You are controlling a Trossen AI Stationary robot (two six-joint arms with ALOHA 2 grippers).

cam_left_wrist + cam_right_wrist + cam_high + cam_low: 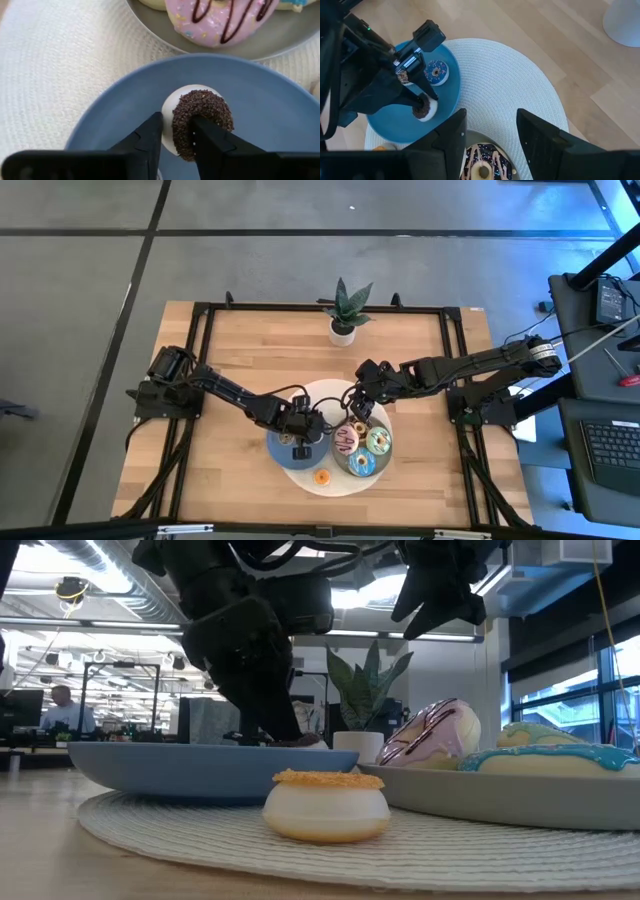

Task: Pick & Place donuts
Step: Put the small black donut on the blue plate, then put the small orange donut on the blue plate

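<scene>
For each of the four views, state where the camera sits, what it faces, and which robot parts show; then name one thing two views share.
High: overhead, facing down; both arms.
Low: tabletop level, facing across an orange mini donut; arms above.
Left wrist: facing blue plate; left gripper pinches brown mini donut.
Right wrist: facing down; right gripper open.
Shared: both wrist views show the brown mini donut.

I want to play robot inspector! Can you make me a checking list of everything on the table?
Surface: light wooden table, round white woven mat in the middle.
Job's things: brown-sprinkled mini donut tilted on round blue plate; dark blue mini donut there too; pink iced donut on round grey plate; orange mini donut on the mat.
Clutter: small potted plant.
Grippers: left gripper pinching the brown donut; right gripper open above the mat.
Cables: some beside the table's right edge.
Surroundings: office, a person far off.
</scene>
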